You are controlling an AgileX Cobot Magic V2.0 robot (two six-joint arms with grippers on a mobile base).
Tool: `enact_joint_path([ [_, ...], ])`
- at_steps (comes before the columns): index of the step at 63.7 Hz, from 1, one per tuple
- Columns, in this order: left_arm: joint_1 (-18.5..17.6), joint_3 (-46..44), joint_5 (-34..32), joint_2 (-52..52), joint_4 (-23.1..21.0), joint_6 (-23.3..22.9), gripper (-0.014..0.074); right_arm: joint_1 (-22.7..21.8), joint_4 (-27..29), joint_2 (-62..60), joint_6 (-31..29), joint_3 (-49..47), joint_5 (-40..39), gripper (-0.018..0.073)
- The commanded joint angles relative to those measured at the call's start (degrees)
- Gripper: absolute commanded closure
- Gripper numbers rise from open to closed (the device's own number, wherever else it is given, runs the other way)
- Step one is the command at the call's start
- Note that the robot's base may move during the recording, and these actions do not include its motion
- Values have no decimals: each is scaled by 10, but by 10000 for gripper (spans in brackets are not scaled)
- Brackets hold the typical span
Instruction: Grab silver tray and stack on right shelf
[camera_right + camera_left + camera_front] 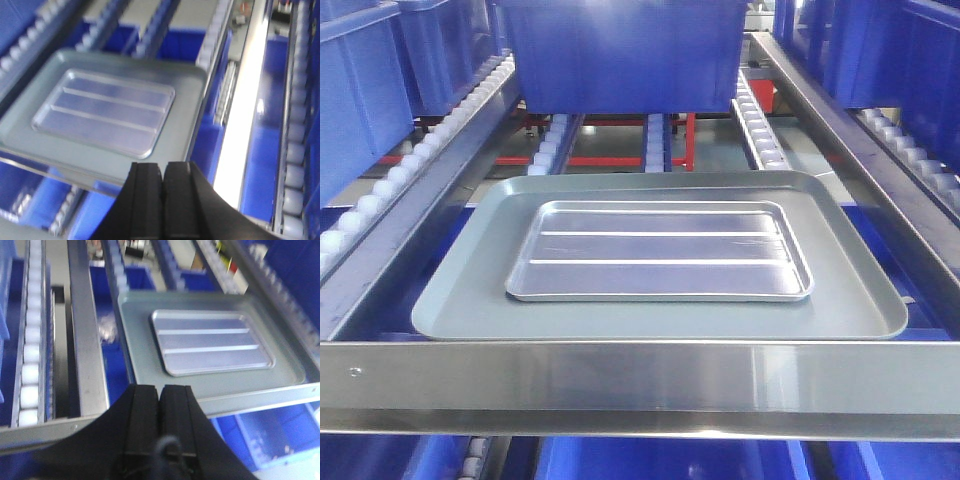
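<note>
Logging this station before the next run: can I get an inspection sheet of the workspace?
Surface: steel-framed roller rack, shiny front crossbar, one screw at left.
Job's things: shiny ridged rectangular silver tray lying flat inside the larger dull blue-grey tray.
Clutter: blue plastic bin behind the trays.
Grippers: left gripper and right gripper shut, empty, short of the trays.
Cables: dark loop below the left gripper.
Surroundings: neighbouring roller lanes, more blue bins.

Warehouse: roller racks (752,115), blue bins (620,50)
</note>
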Motion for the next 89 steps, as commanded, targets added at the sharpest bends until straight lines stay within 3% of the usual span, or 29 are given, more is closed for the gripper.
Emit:
enact_joint_path([
  [1,-4,-14,-39,-31,2,-3,689,-1,-11,-33,-5,-15,-50,501],
  [46,0,-13,-31,-58,10,-2,689,-1,-11,-49,-5,-15,-43,501],
  [50,19,-12,-31,-60,6,32,689,-1,-11,-49,-5,-15,-43,501],
  [53,40,-4,-39,-68,-17,87,689,-1,-11,-49,-5,-15,-43,501],
  [56,79,15,-60,-80,-53,155,689,-1,-11,-49,-5,-15,-43,501],
  [60,124,52,-91,-101,-90,180,689,-1,-11,-49,-5,-15,-43,501],
  [70,213,156,-185,-136,-100,185,689,-1,-11,-49,-5,-15,-42,501],
  [85,260,299,-362,-134,-103,185,689,-1,-11,-49,-5,-15,-42,501],
  [89,260,290,-306,-133,-105,185,689,-1,-11,-49,-5,-15,-42,501],
])
